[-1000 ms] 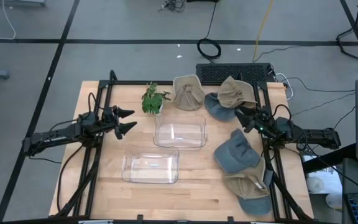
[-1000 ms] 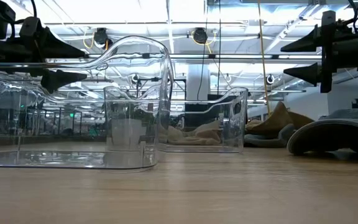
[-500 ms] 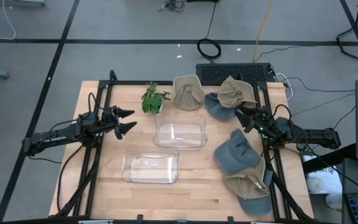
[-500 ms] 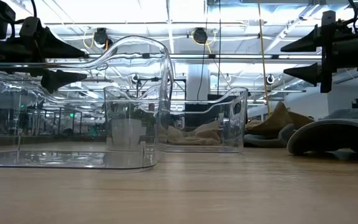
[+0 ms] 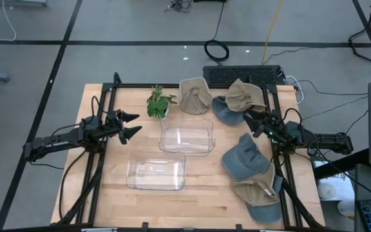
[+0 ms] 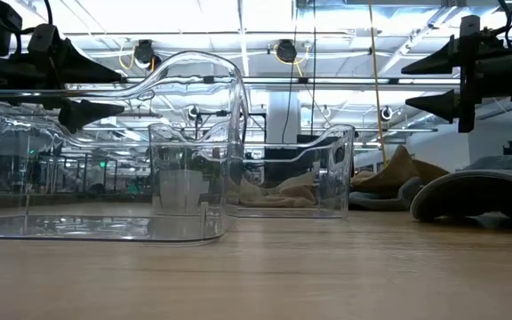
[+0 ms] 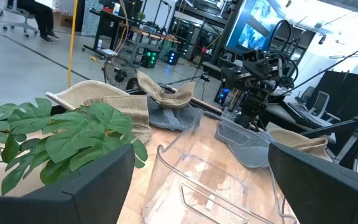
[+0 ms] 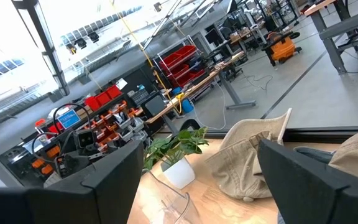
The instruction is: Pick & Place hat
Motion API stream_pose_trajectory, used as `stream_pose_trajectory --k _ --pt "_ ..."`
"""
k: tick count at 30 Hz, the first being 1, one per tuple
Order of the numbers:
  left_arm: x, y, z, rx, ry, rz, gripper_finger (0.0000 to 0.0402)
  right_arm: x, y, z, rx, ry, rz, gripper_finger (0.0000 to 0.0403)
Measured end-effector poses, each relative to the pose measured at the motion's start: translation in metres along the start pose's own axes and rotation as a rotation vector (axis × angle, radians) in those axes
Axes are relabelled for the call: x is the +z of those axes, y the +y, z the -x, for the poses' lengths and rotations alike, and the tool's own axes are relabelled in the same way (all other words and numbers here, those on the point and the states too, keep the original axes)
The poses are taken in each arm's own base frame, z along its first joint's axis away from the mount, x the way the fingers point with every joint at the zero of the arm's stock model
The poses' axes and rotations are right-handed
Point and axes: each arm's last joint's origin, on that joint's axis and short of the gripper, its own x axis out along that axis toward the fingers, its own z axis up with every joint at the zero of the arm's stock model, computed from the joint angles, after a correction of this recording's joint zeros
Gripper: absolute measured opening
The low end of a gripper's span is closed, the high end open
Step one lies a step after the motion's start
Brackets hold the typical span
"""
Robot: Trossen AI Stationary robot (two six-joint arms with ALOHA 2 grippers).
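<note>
Several hats lie on the table's right half: a tan hat (image 5: 195,95) and another tan hat (image 5: 245,95) at the far edge, a blue hat (image 5: 226,111) between them, a blue cap (image 5: 245,156) and a tan-and-blue hat (image 5: 256,193) nearer the front. My left gripper (image 5: 131,125) hovers open above the table's left side and points level toward the middle. My right gripper (image 5: 249,122) hovers open beside the blue hat and points toward the middle. Neither holds anything. In the low view, the left gripper (image 6: 92,89) and the right gripper (image 6: 429,84) are both well above the tabletop.
Two clear plastic bins stand mid-table, one farther back (image 5: 187,136) and one nearer the front (image 5: 156,171). A small potted plant (image 5: 160,103) stands at the back, close to my left gripper. Black frame rails (image 5: 102,161) run along both sides.
</note>
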Motion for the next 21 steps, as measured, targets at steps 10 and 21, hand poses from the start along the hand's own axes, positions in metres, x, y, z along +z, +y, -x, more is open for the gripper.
stream_pose_trajectory --k 10,21 --pt "0.0 0.0 0.0 0.0 0.0 0.0 0.0379 0.003 0.002 0.0 0.012 -0.022 0.131 0.0304" --pt "0.0 0.0 0.0 0.0 -0.001 0.0 0.0379 0.067 0.046 -0.014 -0.159 -0.009 0.396 0.0304"
